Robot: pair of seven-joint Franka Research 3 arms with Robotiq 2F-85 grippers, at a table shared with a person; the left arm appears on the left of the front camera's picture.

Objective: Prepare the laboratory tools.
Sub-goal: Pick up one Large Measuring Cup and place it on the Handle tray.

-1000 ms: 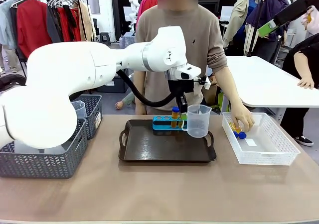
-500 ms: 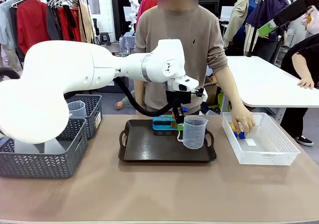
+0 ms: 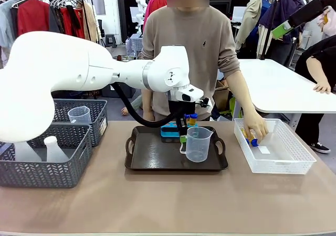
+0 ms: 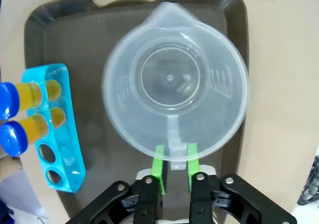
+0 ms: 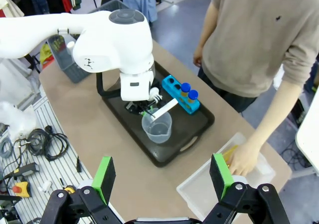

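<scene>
The clear measuring beaker (image 4: 174,82) stands upright on the black tray (image 3: 152,154), in the tray's right half. The left end effector (image 4: 175,159) is at the beaker's handle: one green pad is on each side of it, very close. I cannot tell if the pads press the handle or are just free of it. The spout points away from the end effector, toward the tray's grip hole.

Just beside the beaker, at the far edge of the tray, is the blue tube rack (image 4: 55,129). Two tubes (image 4: 15,114) with blue caps and amber content sit in two neighbouring holes; the other two holes are empty. In the front view the left arm's wrist covers part of the rack.

On the right of the counter (image 3: 168,204) is a white mesh basket (image 3: 294,162). The person's hand (image 3: 255,126) is inside it, on more blue-capped tubes.

On the left are two grey mesh baskets (image 3: 31,175). The near one holds white bottles (image 3: 52,148), the far one a second beaker (image 3: 80,114).

The right end effector (image 5: 162,169) hangs high above the counter, its fingers wide apart and holding nothing.
</scene>
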